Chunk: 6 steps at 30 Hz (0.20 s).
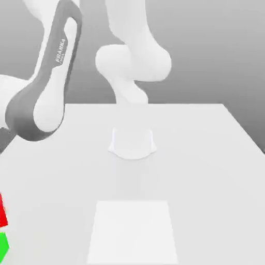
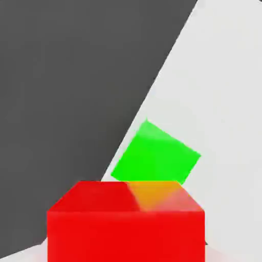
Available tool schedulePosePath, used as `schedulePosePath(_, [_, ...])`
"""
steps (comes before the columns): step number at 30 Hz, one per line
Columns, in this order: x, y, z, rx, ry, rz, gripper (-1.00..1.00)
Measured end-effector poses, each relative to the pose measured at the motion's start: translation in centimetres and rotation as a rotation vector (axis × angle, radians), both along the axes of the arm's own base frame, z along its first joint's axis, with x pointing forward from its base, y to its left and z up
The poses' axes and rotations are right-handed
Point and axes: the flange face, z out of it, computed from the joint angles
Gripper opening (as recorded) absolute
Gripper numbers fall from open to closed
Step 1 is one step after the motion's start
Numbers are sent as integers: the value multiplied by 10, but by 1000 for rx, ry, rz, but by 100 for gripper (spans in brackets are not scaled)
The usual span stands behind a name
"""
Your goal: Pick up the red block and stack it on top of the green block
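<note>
Two small blocks at the exterior view's near left edge, red block [image 1: 2,211] above green block [image 1: 3,246], gripper fingers clamped on the red block, white arm [image 1: 52,83] lettered "FRANKA", white table [image 1: 207,155].

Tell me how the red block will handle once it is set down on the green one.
The red block looks rigid and flat-faced, so it should sit rather than roll. Its glossy faces probably resist slipping less. The green block is similar in size, so an off-centre placement may tip.

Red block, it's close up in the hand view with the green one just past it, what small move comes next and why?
Probably ease the red block over the green block before lowering: the hand view shows green beyond it, not squarely underneath.
</note>
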Motion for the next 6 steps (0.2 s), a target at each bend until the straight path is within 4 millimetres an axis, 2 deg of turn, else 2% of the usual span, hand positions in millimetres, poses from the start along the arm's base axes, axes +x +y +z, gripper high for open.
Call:
schedulePosePath(1, [0,-2,-15,0,0,-4,-100])
schedulePosePath(2, [-1,-3,-26,-1,1,-6,100])
schedulePosePath(6, [-1,-3,-26,-1,1,-6,100])
